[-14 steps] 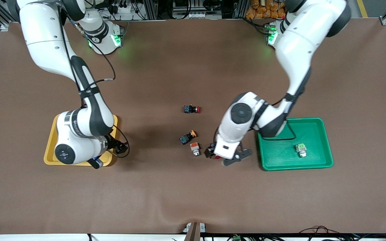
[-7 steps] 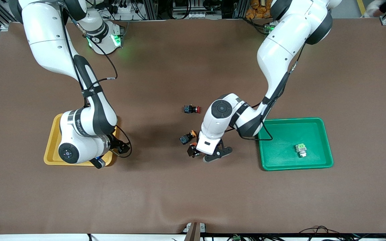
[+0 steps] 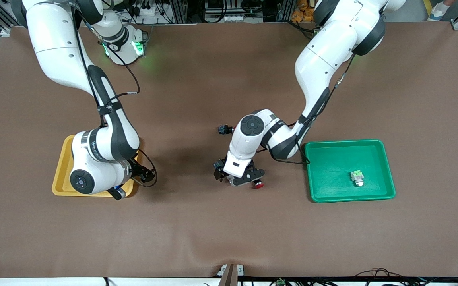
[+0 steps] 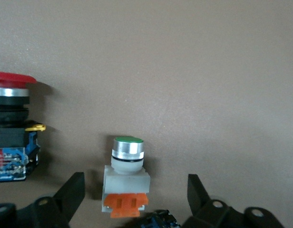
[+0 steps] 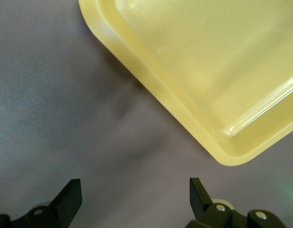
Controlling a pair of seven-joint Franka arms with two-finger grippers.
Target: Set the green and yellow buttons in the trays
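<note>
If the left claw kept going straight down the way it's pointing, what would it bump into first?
Most likely the silvery-white button with the green cap. The left claw is open over the middle of the table, and that button sits between its fingers. The red-capped button lies just beside it, outside the fingers. How much height is left is unclear.

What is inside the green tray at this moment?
The green tray holds one silvery-white button with a pale green block, lying near its middle. The rest of its floor shows bare; nothing covers it.
</note>
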